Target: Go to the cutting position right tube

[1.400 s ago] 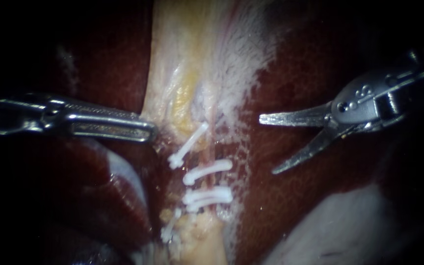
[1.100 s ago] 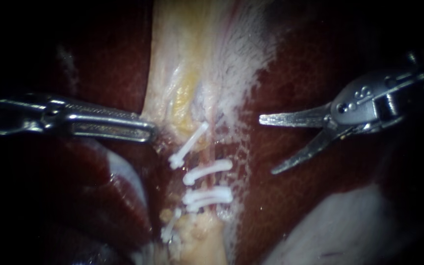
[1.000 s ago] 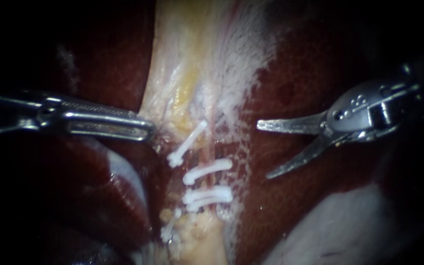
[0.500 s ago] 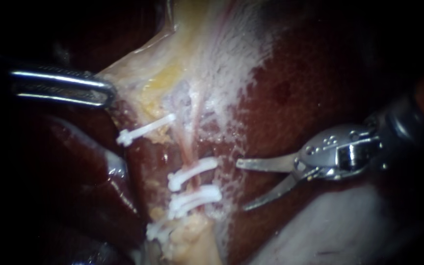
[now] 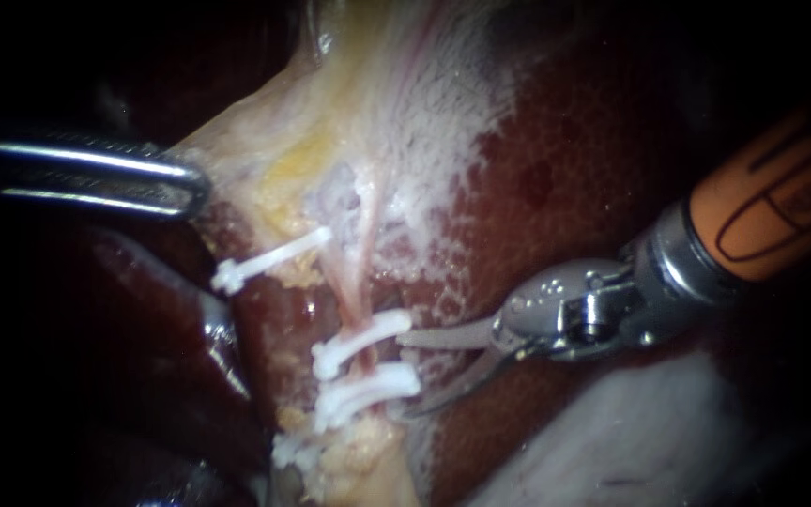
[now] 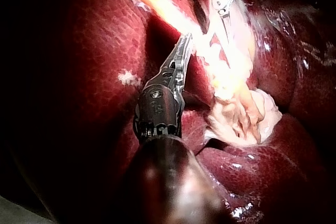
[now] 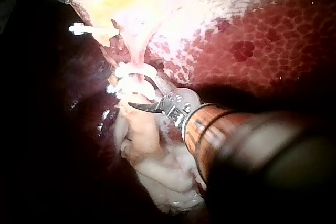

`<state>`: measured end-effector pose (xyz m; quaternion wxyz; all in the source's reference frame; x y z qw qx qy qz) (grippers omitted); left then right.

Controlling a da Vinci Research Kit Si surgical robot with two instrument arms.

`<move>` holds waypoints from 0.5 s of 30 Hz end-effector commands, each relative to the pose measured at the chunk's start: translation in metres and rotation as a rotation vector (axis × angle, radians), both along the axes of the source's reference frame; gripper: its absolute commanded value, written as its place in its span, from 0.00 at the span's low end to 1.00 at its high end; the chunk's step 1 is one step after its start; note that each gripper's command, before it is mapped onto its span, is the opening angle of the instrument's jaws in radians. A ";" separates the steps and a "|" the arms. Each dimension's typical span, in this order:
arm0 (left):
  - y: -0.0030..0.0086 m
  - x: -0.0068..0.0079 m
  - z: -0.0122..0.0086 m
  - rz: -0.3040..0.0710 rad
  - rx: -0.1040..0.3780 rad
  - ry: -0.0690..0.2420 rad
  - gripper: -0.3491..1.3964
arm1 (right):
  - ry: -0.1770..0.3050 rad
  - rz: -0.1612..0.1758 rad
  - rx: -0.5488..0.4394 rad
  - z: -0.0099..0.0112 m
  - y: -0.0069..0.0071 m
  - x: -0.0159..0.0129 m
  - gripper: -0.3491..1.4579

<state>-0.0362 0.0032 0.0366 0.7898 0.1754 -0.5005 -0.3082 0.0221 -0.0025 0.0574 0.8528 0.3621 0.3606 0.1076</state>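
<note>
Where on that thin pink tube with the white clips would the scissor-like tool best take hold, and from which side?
Probably the tube on its short bare stretch between the middle clip and the lower clip, approached from the view's right. The tube runs up-down, so the right instrument, its jaws open there, would cross it squarely.

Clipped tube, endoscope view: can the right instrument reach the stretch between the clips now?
Probably yes: the right instrument, jaws open, lies beside the clips with nothing before the tube; the left instrument grips pale tissue aside.
</note>
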 end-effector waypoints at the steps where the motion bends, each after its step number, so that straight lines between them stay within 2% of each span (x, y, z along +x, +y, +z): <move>1: 0.0000 0.0000 0.0000 0.001 0.001 -0.001 0.00 | -0.004 0.004 0.002 0.0002 0.0000 0.0001 0.49; 15: -0.0004 -0.0005 -0.0005 0.002 0.002 -0.006 0.00 | -0.016 0.018 0.008 0.0014 0.0006 0.0022 0.33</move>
